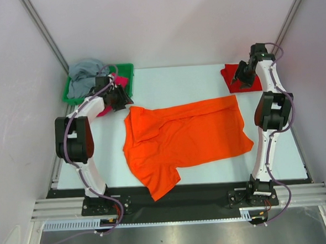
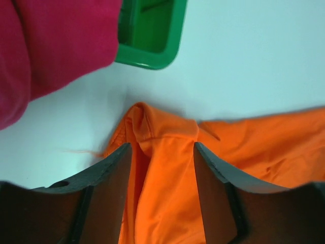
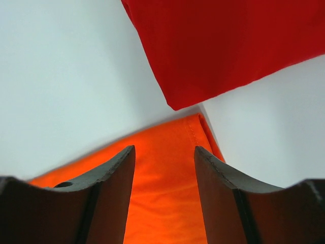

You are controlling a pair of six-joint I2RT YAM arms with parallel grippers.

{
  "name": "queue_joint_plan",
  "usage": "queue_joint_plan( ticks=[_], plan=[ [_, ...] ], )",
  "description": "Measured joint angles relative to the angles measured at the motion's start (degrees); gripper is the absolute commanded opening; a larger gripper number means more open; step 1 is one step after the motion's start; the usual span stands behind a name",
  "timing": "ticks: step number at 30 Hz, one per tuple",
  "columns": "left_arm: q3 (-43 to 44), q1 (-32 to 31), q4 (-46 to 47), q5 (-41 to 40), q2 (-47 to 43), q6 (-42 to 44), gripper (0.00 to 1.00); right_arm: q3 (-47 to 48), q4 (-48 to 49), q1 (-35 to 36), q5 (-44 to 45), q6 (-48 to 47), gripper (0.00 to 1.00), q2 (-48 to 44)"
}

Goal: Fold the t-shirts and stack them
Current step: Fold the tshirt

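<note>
L gripper [image 2: 161, 147]: nearest thing in the left wrist view. Jaws stand apart, one each side of a raised ridge in the orange t-shirt [image 2: 264, 147]; nothing clamped.
R gripper [image 3: 165, 150]: jaws likewise apart and empty, hovering above the far hem corner of that shirt.
Orange t-shirt: mid-table [image 1: 171, 80], laid sideways. Neck end is toward your L arm, hem toward your R arm. One sleeve sticks out toward the near edge. Far shoulder is bunched and the body wrinkled.
Red t-shirt [image 3: 228, 46]: folded, at the far R corner, just beside the orange hem corner. They don't touch.
Pink t-shirt [image 2: 51, 46] & grey t-shirt [image 1: 85, 74]: heaped at the green tray [image 2: 152, 53], far L. The pink one spills over the rim toward the table.
Step in hand (judged): orange shirt is laid out but not folded, so the first fold comes next. One shirt looks done, two wait.
Doing it well, L side: flatten the shoulder ridge before you pinch. Otherwise you'll prob. trap a doubled layer and the fold will skew.
Doing it well, R side: take the hem corner shallow, top cloth only. Keep clear of the red shirt so its fold isn't dragged open.
Doing it well, both: lift together at equal height and keep the far edge taut btwn the arms. Carry it toward the near edge and lay it down square, w/ the loose sleeve tucked inside.
Risk: uneven lift lets slack sag in the middle and crease.
</note>
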Motion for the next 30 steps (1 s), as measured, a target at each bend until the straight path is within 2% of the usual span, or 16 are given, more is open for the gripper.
queue_joint_plan(
  ticks=[9, 19, 25, 30],
  plan=[
    [3.93, 0.07, -4.81, -4.35, 4.31, -10.95, 0.6, 0.31, 0.02, 0.17, -0.02, -0.02, 0.56, 1.62],
    [6.01, 0.07, -8.31, -5.55, 7.67, -20.68, 0.56, 0.42, 0.22, 0.17, -0.59, -0.02, 0.54, 1.75],
    [6.01, 0.07, -7.89, -5.97, 9.6, -22.32, 0.49, 0.42, 0.26, 0.17, -1.68, -0.09, 0.61, 2.86],
    [6.01, 0.07, -5.57, -5.16, 10.47, -23.15, 0.36, 0.42, 0.17, 0.33, -1.88, -0.48, 0.61, 3.85]
  ],
)
